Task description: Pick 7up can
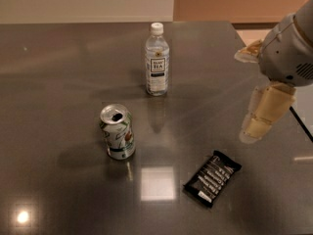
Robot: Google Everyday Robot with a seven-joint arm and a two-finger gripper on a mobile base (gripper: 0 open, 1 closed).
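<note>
dim, glare patches on table (58, 82), hand (264, 112) at right blurred

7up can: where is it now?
In the camera view, the 7up can stands upright left of centre on the dark table, nearer than the clear bottle; the gripper hovers apart at the right.

gripper (252, 131) far right | bare table (58, 72) to 7up can (118, 132) | bottle (157, 60) behind, packet (212, 177) nearer
</note>
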